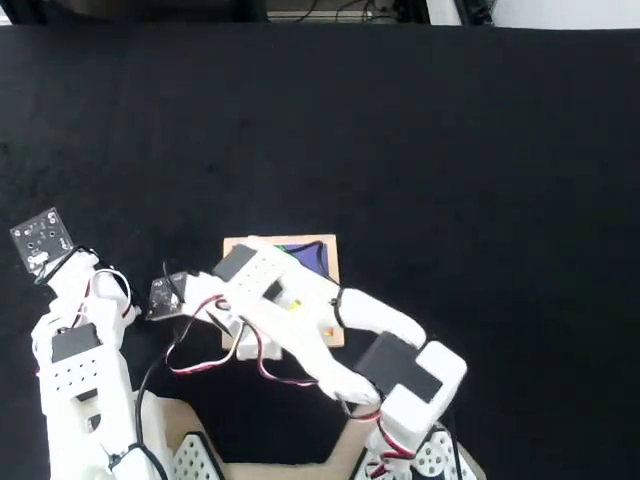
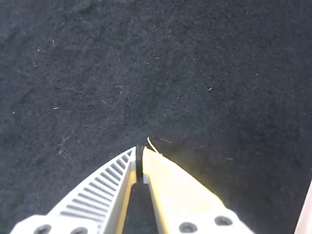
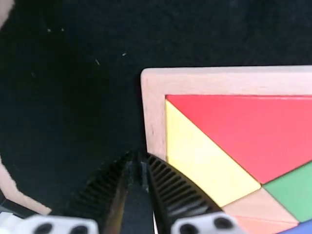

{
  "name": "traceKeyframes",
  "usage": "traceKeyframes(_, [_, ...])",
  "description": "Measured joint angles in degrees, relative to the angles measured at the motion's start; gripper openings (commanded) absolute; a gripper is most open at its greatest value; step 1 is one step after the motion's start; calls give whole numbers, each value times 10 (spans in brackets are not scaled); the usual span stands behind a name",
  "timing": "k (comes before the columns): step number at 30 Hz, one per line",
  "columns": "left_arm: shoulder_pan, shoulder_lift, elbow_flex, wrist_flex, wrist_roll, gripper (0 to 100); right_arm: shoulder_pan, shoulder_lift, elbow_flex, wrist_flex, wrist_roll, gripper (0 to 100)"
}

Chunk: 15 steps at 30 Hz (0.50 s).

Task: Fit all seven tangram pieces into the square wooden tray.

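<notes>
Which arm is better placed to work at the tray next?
Right, probably. The right arm hangs over the tray, its shut jaws close by the rim near the yellow piece. The left arm stands off to the side, its shut jaws over bare cloth.
</notes>
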Motion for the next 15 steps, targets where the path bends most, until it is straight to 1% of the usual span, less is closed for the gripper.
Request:
traceKeyframes(6, [0, 0, 0, 0, 0, 30, 4, 8, -23, 0, 0, 11])
traceKeyframes(11, [0, 0, 0, 0, 0, 30, 21, 11, -49, -3, 0, 11])
traceKeyframes(13, [0, 0, 0, 0, 0, 30, 33, 11, -61, 16, -1, 11])
traceKeyframes(15, [0, 0, 0, 0, 0, 30, 35, 1, -84, 61, -1, 11])
